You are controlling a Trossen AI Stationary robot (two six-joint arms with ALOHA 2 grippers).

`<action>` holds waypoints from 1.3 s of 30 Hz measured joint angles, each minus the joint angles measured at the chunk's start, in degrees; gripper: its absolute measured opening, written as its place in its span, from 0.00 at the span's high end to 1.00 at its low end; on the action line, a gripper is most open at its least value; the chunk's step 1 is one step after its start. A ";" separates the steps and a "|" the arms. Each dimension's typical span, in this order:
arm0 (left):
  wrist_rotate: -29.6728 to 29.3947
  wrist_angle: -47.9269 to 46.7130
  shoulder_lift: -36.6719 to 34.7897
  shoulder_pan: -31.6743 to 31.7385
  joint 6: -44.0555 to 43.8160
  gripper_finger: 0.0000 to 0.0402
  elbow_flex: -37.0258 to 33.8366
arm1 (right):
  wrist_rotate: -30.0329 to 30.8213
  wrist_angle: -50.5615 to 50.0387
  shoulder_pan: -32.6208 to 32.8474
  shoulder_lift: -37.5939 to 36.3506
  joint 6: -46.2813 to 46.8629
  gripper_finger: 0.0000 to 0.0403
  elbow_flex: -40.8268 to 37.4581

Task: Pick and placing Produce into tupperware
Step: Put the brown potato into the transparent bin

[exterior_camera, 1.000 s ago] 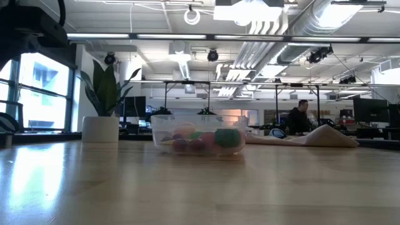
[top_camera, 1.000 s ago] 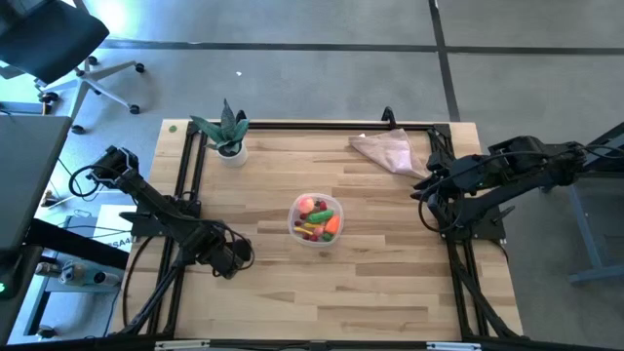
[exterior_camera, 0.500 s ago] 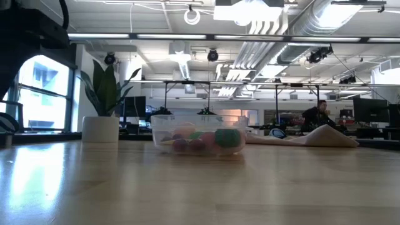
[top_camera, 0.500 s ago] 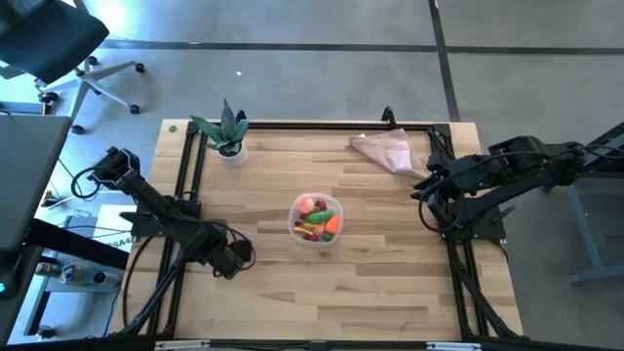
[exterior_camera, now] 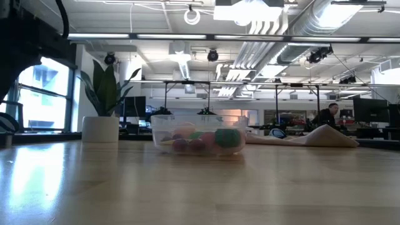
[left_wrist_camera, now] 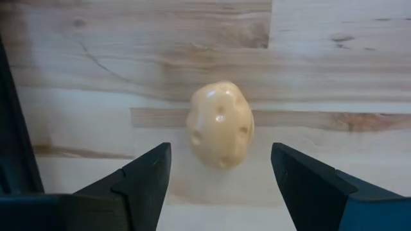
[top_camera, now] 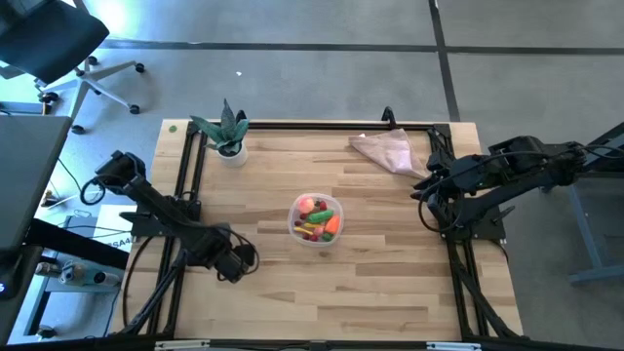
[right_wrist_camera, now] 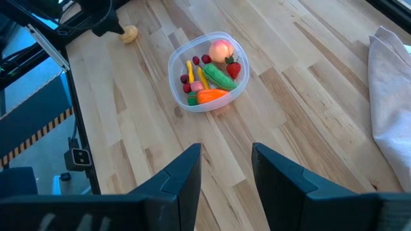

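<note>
Clear plastic tupperware (top_camera: pixel 316 220) sits mid-table, already loaded: we count a green pod (right_wrist_camera: pixel 220 77), orange carrot (right_wrist_camera: pixel 206 96), pink-red round piece (right_wrist_camera: pixel 220 49), yellow pieces (right_wrist_camera: pixel 200 77) and tiny dark-red bits (right_wrist_camera: pixel 186 79) inside. We judge the job nearly done; one item is left out, the beige potato (left_wrist_camera: pixel 220 124), lying on bare wood at about 8 o'clock from the tub, near the table's left edge

Left gripper (left_wrist_camera: pixel 220 168) hangs right over the potato, fingers spread wide either side of it, not touching, nothing held. Right gripper (right_wrist_camera: pixel 223 168) is parked at the table's 3 o'clock edge, fingers parted, empty, facing the tub

Materials:
- potato: smooth shiny moulded plastic, egg-shaped, a few shallow dimples; likely to roll if nudged
- tub: thin see-through wall, round, low rim; contents read through it in the low view
- table (top_camera: pixel 390 283): pale butcher-block planks, slight sheen
- pinkish cloth (top_camera: pixel 386 150) crumpled at 1 o'clock, leafy plant (top_camera: pixel 226 129) in a white pot at 11 o'clock, both clear of the work

Next, as we see it: close on the potato across its narrow side, then carry it to the tub
</note>
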 joint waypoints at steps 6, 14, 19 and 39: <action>-0.18 1.57 2.81 0.00 -0.03 0.35 -0.02 | -0.01 -0.01 0.00 0.00 0.01 0.68 0.01; -0.16 3.02 6.11 0.00 -0.04 0.35 -0.02 | -0.01 -0.01 0.00 0.00 0.01 0.68 0.01; 0.65 4.60 8.10 0.00 -0.08 0.35 -0.02 | -0.01 -0.02 0.00 0.00 0.01 0.68 0.00; -1.30 4.42 9.00 0.00 0.40 0.35 -0.02 | -0.02 -0.01 0.00 0.00 0.02 0.68 0.01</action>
